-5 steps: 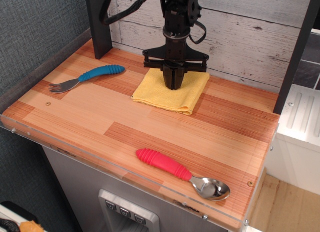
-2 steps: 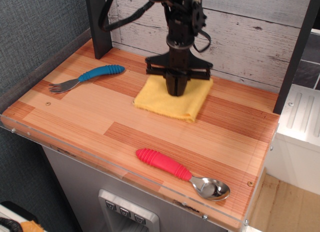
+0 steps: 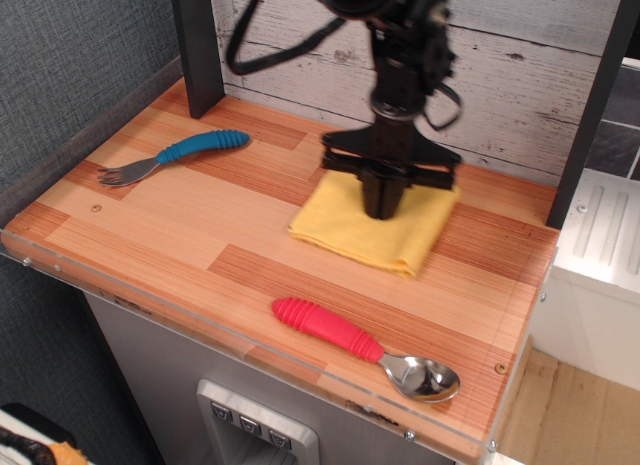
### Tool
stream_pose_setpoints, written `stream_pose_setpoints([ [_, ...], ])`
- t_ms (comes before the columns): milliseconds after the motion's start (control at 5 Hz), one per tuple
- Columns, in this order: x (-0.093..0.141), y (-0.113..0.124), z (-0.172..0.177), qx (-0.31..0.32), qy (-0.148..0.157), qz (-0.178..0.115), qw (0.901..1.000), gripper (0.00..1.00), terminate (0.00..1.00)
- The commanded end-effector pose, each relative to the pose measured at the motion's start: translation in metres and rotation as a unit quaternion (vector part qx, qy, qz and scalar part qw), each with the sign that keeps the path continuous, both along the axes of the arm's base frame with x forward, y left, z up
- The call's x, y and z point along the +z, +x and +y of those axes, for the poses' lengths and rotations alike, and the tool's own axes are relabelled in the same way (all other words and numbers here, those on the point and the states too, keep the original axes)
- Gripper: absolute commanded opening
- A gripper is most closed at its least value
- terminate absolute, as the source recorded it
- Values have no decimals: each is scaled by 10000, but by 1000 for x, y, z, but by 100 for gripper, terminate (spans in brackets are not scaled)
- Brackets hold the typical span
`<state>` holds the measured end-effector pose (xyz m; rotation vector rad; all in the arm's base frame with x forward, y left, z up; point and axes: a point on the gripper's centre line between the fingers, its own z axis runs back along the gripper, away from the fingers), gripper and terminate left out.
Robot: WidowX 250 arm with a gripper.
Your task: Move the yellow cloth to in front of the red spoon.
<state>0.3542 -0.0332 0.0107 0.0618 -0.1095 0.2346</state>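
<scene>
Pressing down on the yellow cloth (image 3: 372, 225), the gripper (image 3: 381, 201) is standing with its fingers together, seemingly pressing on the fabric near its middle (the exact contact I cannot tell), while the cloth is lying flat behind the red spoon (image 3: 362, 347). For doing this step well, I am judging it should be keeping gentle contact and dragging slowly, so the fabric is not bunching. The wooden table (image 3: 150, 235) is offering free room, with a blue fork (image 3: 175, 156) lying well apart at the left.

Gripper (image 3: 382, 207) on yellow cloth (image 3: 375, 225) (behind red spoon (image 3: 366, 349)).
</scene>
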Motion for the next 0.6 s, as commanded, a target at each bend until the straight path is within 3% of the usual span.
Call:
stream_pose_setpoints([
  [0, 18, -11, -36, -98, -137, -187, 9997, 0, 0],
  [400, 17, -18, -59, -198, -33, -115, 9997, 0, 0],
])
